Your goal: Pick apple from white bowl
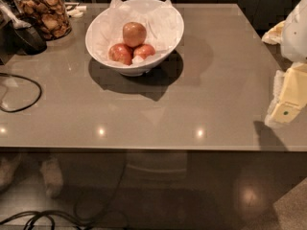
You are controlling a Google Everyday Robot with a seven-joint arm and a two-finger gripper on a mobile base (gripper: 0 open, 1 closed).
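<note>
The apple [134, 33] is golden-brown and sits on top of two smaller, redder apples [121, 53] in the white bowl [165, 44]. The bowl is lined with crinkled white paper and stands at the back middle of the grey table. My gripper [288, 99], white and yellow, hangs at the right edge of the view over the table's right side. It is far to the right of the bowl and holds nothing that I can see.
A glass jar of brown snacks [44, 12] stands at the back left, with a dark object [29, 38] beside it. A black cable [21, 92] loops on the table's left side. The table's front edge [144, 149] runs across the view, with floor and cables below.
</note>
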